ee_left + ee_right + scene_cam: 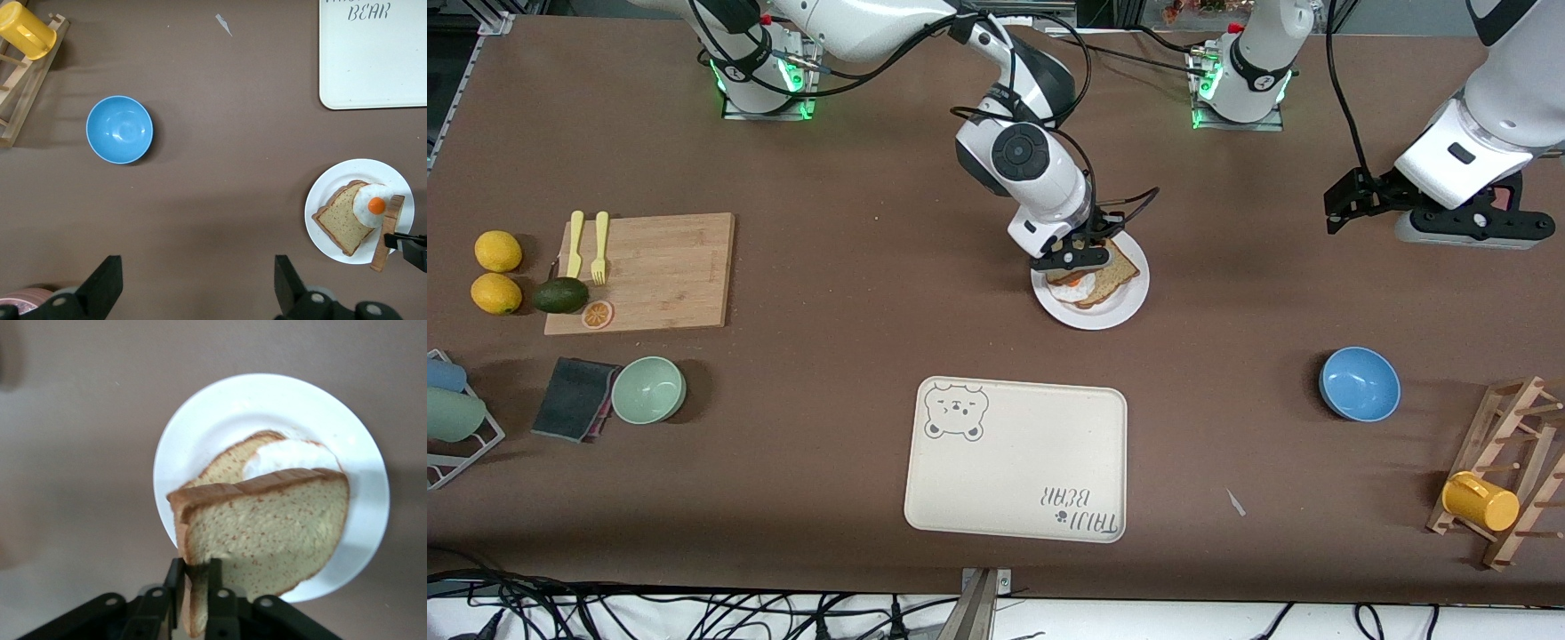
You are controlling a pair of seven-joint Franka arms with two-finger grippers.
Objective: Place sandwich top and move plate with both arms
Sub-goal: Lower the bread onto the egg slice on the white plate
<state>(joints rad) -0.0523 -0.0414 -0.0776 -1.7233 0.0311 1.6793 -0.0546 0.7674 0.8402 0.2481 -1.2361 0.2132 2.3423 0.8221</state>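
The white plate (1123,310) stands mid-table and holds a bread slice (1117,275) with a fried egg (1069,287) on it. My right gripper (1074,258) is over the plate, shut on the sandwich top (267,527). It holds the speckled tan slice on edge by its crust, tilted over the egg (293,457). In the left wrist view the held slice (388,230) stands on edge beside the egg (371,203). My left gripper (1343,206) is open and empty, up over bare table toward the left arm's end. Its fingers (107,283) frame bare table.
A cream bear tray (1014,458) lies nearer the front camera than the plate. A blue bowl (1359,383) and a wooden rack with a yellow cup (1480,502) are at the left arm's end. A cutting board (649,271) and a green bowl (648,389) are at the right arm's end.
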